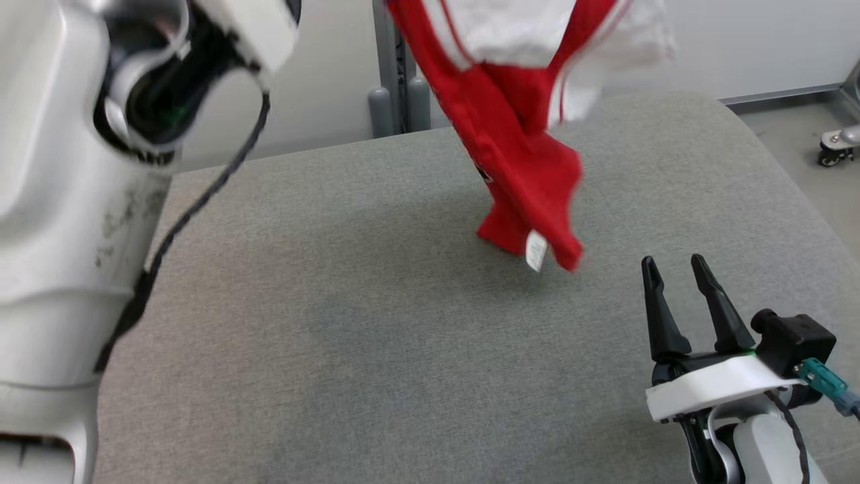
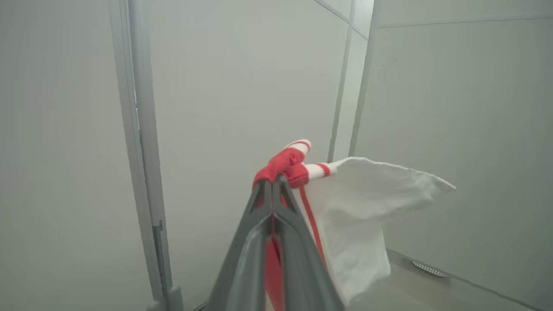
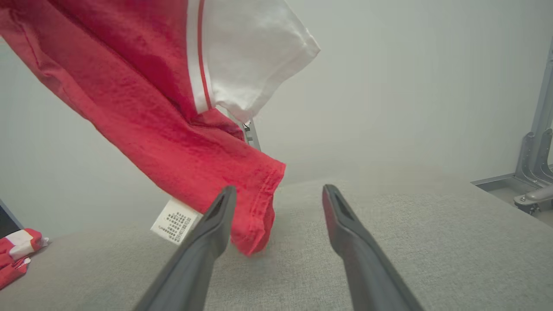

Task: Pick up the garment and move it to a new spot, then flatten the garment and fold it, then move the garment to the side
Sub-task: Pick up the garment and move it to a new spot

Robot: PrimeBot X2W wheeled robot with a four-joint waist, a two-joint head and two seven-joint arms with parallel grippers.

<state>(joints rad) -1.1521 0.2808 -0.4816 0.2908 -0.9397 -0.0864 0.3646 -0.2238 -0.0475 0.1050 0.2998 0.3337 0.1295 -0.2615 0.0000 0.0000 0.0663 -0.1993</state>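
Note:
A red garment with white sleeves hangs from the top of the head view. Its lowest corner, with a white label, hangs just above or brushes the grey padded table; which, I cannot tell. In the left wrist view my left gripper is shut on a red-and-white trimmed edge of the garment, held high in front of a pale wall. My right gripper stands open low at the right, a little right of the hanging corner. In the right wrist view the red hem of the garment dangles just beyond my right gripper, near its left finger.
My pale left forearm with its black cable takes up the left of the head view. A grey metal post stands behind the table, and a caster wheel is on the floor at the right. Another red-and-white cloth lies on the table's left side.

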